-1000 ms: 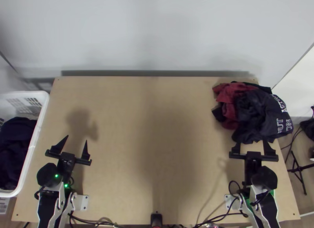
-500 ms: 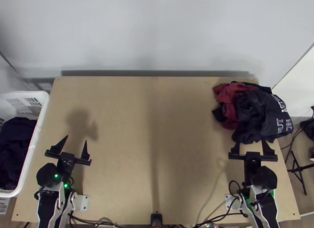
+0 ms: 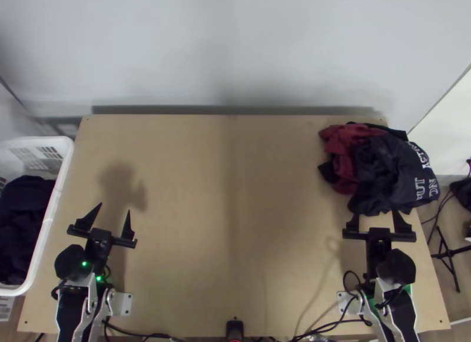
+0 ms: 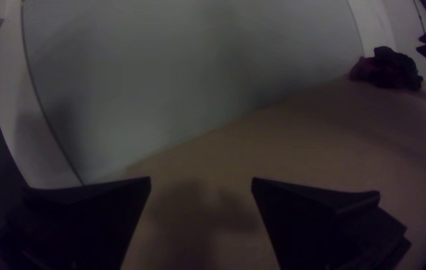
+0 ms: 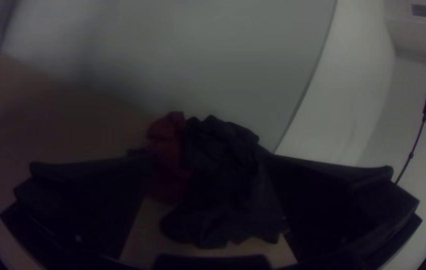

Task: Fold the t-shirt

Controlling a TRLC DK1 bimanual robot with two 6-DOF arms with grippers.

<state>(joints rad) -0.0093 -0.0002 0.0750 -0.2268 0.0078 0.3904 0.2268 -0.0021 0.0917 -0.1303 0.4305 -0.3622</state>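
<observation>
A bunched pile of clothes lies at the table's right side in the top view: dark cloth with pale lettering [image 3: 391, 171] beside and over dark red cloth [image 3: 344, 145]. Which piece is the t-shirt I cannot tell. My left gripper [image 3: 113, 214] is open above the table's lower left, far from the pile, and spread open in its wrist view [image 4: 201, 182]. My right gripper [image 3: 375, 217] stands open just below the pile's near edge. In the right wrist view, the dark cloth [image 5: 223, 175] and the red cloth [image 5: 167, 150] show between and beyond the open right gripper [image 5: 206, 162].
A white basket [image 3: 50, 218] holding dark cloth [image 3: 23, 224] stands at the table's left edge. Cables [image 3: 324, 327] run along the near edge, by a small black device [image 3: 234, 330]. Bare wood [image 3: 224, 212] stretches across the middle. A black stand [image 3: 450, 262] is right of the table.
Both arms and the pile of clothes keep their places. Only the soft shadows over the table and the wall have shifted.
</observation>
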